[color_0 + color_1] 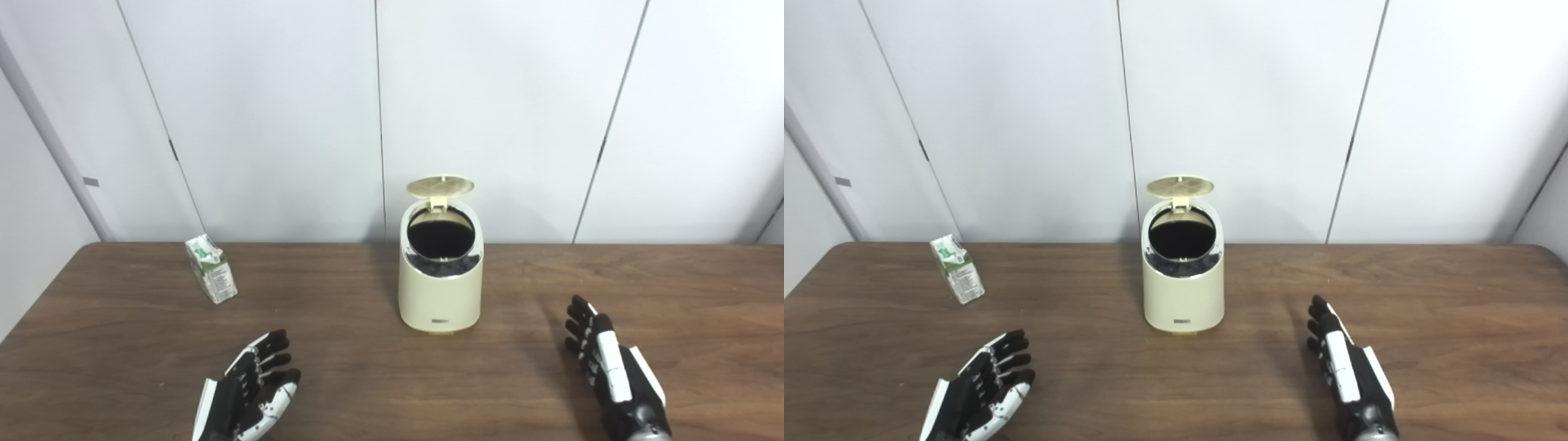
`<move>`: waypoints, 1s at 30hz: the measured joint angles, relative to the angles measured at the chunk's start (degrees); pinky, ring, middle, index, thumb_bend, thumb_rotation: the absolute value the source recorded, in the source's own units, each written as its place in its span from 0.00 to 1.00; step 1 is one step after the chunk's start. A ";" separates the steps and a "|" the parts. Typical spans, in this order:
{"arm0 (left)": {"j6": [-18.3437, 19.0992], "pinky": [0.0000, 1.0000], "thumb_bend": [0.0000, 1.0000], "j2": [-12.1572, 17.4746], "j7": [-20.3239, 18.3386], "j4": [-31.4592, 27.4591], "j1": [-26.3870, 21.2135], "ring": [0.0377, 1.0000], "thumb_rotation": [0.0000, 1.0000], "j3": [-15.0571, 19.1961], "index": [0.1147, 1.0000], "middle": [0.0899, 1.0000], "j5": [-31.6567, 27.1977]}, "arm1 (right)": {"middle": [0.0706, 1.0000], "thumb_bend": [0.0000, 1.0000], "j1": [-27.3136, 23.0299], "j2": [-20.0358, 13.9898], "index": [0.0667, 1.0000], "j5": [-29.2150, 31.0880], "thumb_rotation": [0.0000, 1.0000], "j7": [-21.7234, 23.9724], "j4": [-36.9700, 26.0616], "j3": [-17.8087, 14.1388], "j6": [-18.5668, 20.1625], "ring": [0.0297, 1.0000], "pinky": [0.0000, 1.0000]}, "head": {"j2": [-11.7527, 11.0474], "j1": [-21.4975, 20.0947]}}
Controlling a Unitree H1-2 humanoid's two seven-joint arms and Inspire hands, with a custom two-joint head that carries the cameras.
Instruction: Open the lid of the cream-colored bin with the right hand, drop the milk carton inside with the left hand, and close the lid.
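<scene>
The cream-colored bin stands at the middle of the brown table, near its back edge. Its round lid is flipped up at the back and the dark inside shows. The green and white milk carton stands on the table at the back left, well apart from the bin. My left hand is open and empty, low over the table in front of the carton. My right hand is open and empty, to the front right of the bin.
The wooden table runs across the whole view. A white panelled wall stands right behind its back edge. The table's left edge slants in at the far left.
</scene>
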 measured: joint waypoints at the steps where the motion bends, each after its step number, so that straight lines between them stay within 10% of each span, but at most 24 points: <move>1: 0.01 0.63 0.44 -0.09 0.07 -0.04 0.03 0.72 0.19 0.22 0.81 0.77 -0.06 | 0.96 0.58 0.12 -0.04 0.96 -0.41 0.97 -0.12 0.00 0.16 -0.15 0.97 0.95 | -0.09 0.87; 7: 0.48 0.62 0.56 -0.36 0.13 -1.14 0.65 0.71 0.13 1.54 0.81 0.76 -0.40 | 0.95 0.59 1.14 -0.68 0.96 -1.76 1.00 -0.17 0.73 0.67 -2.45 0.96 0.93 | -1.41 5.80; 12: 5.79 0.81 0.70 0.16 1.36 -4.54 0.68 0.71 0.10 3.14 0.79 0.71 4.25 | 0.94 0.58 1.25 -2.40 0.96 -1.12 0.99 0.20 2.49 -0.02 -5.06 0.95 0.91 | -2.46 8.17; 21: 10.31 0.56 0.82 5.24 4.45 -4.31 -6.05 0.65 0.06 8.45 0.79 0.73 9.06 | 0.93 0.54 1.07 -2.72 0.95 -0.26 1.00 0.43 2.47 -0.27 -4.66 0.93 0.87 | -3.34 10.72; 30: 13.15 0.65 0.83 9.64 4.34 -1.31 -9.60 0.69 0.08 8.84 0.79 0.72 12.02 | 0.94 0.54 0.72 -2.87 0.94 -0.57 0.98 0.42 2.24 -0.08 -3.77 0.94 0.88 | -3.08 10.55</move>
